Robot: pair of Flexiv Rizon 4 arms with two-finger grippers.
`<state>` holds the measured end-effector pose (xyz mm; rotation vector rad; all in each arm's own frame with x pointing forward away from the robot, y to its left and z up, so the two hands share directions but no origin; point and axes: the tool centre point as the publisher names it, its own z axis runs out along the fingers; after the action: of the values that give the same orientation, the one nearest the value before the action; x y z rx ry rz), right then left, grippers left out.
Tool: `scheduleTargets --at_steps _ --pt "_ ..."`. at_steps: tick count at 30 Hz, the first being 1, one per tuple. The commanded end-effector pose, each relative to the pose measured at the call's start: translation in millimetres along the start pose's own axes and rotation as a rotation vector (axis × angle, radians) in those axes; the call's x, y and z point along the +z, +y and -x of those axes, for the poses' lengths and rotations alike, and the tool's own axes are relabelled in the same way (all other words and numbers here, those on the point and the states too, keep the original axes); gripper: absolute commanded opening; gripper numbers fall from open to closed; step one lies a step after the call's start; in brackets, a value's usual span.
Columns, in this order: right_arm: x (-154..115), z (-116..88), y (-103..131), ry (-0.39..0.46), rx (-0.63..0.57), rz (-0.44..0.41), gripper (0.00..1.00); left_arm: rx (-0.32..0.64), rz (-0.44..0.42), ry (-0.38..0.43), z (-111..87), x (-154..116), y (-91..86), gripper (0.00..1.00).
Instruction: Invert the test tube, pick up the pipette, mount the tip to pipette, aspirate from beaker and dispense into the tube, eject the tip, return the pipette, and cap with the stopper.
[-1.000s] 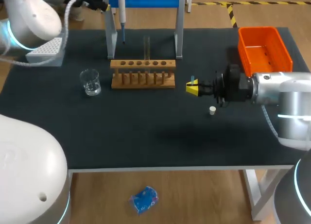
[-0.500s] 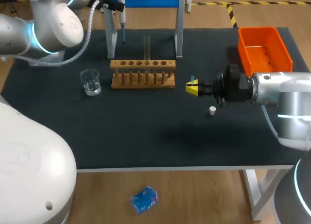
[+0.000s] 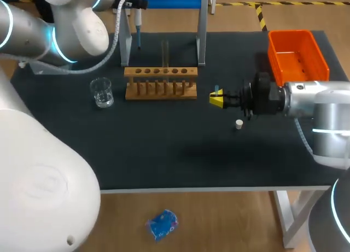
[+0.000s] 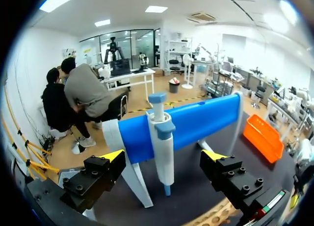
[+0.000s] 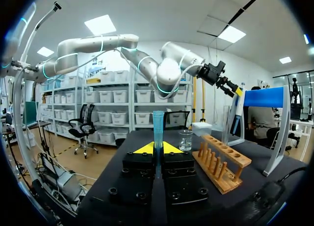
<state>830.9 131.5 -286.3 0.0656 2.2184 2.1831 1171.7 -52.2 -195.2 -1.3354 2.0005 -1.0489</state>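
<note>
Left wrist view, open left end effector point(image 4: 163, 157) flanking hanging pipette point(image 4: 160, 115), right end effector point(image 5: 157, 148) gripping blue tip point(image 5: 157, 125)

left end effector point(image 4: 163, 156): pipette point(image 4: 163, 138) between open fingers, blue stand bar point(image 4: 206, 118) just behind | right end effector point(image 5: 156, 147): blue tip point(image 5: 157, 130) clamped, rack point(image 5: 223, 162) ahead to one side, bare surface point(image 3: 164, 129) beside that

The matte black bench point(image 3: 180, 159) bears a bright orange plastic bin point(image 3: 298, 60) at 2 o'clock, a tan wooden rack point(image 3: 161, 83), a clear glass beaker point(image 3: 101, 92) and a small white stopper point(image 3: 239, 123). The white-and-blue pipette point(image 4: 162, 138) has a blue collar. The left pincer point(image 4: 164, 160) and right pincer point(image 3: 216, 99) are black, yellow-tipped.
</note>
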Motion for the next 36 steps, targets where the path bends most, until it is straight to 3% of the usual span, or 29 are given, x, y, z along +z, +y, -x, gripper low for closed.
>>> scheduleTargets --at_steps 1,5,19,36 --pt "0 -1 1 -0.001 0.000 -0.002 0.00 -0.013 -0.010 -0.123 -10.8 5 -3.9 1.00" --pt "0 -1 1 -0.001 0.000 -0.002 0.00 -0.027 -0.029 -0.114 -20.5 8 -4.5 1.00" --pt "0 -1 1 -0.001 0.000 -0.002 0.00 -0.021 -0.038 -0.116 -22.1 9 -6.0 1.00" --pt "0 -1 1 -0.001 0.000 -0.002 0.00 -0.068 -0.085 -0.234 -16.6 12 -2.3 1.00"
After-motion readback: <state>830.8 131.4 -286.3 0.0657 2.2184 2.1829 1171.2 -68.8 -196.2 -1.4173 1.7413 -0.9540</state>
